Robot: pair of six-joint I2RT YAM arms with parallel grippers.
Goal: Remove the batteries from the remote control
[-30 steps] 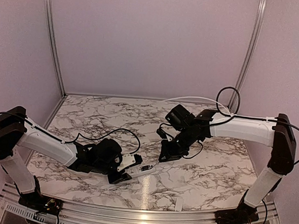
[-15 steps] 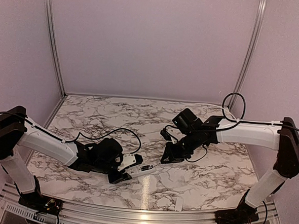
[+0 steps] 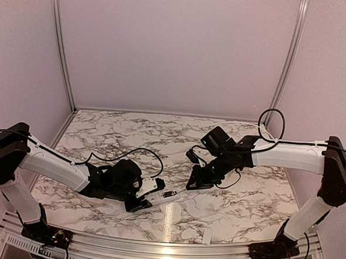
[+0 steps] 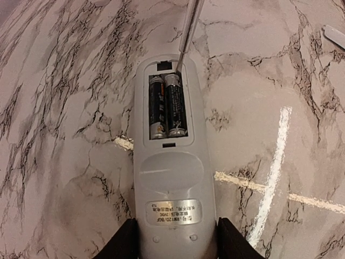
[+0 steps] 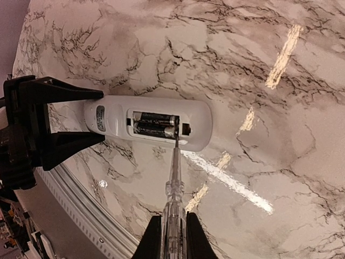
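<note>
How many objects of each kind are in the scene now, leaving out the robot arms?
remote control: 1
batteries: 2
thin clear stick: 1
small flat white piece: 1
Total: 5

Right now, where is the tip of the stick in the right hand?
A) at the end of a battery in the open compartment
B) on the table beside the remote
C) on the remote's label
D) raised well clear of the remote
A: the stick held by the right hand reaches into the remote's open compartment, its tip at the end of one of the two batteries.
</note>
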